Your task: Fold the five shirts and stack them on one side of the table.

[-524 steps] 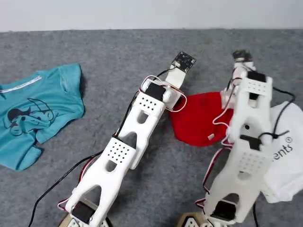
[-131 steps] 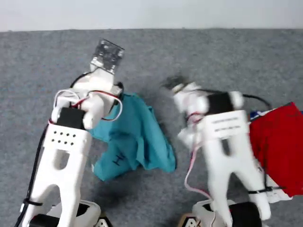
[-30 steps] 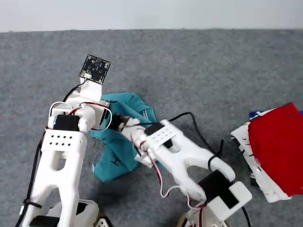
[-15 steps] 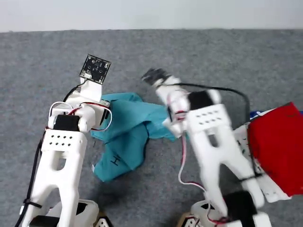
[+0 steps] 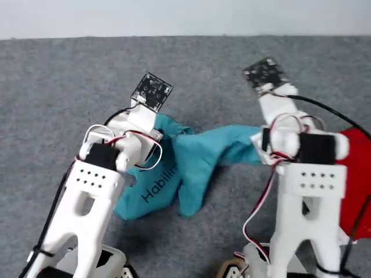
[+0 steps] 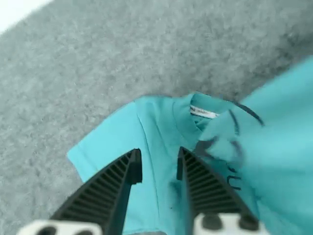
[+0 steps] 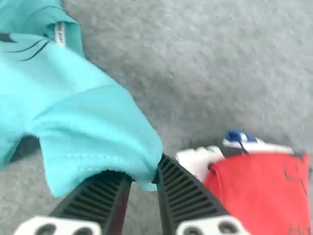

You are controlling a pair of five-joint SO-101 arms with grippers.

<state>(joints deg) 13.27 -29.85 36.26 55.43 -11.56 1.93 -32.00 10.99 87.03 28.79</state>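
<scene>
across the grey table (image 5: 69,75) your teal shirt (image 5: 197,156) has been pulled out rightward since a moment ago; the red shirt (image 5: 359,174) lies at the right edge. your right gripper (image 7: 144,183) clenches the teal shirt's edge; your left gripper (image 6: 156,166) hangs over its collar, jaws slightly parted.

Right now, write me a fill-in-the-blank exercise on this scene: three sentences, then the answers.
1. The right gripper is ___ on the teal shirt.
2. The top shirt of the stack beside the right arm is ___.
3. The table has a ___ surface.

Missing words: shut; red; grey.
</scene>
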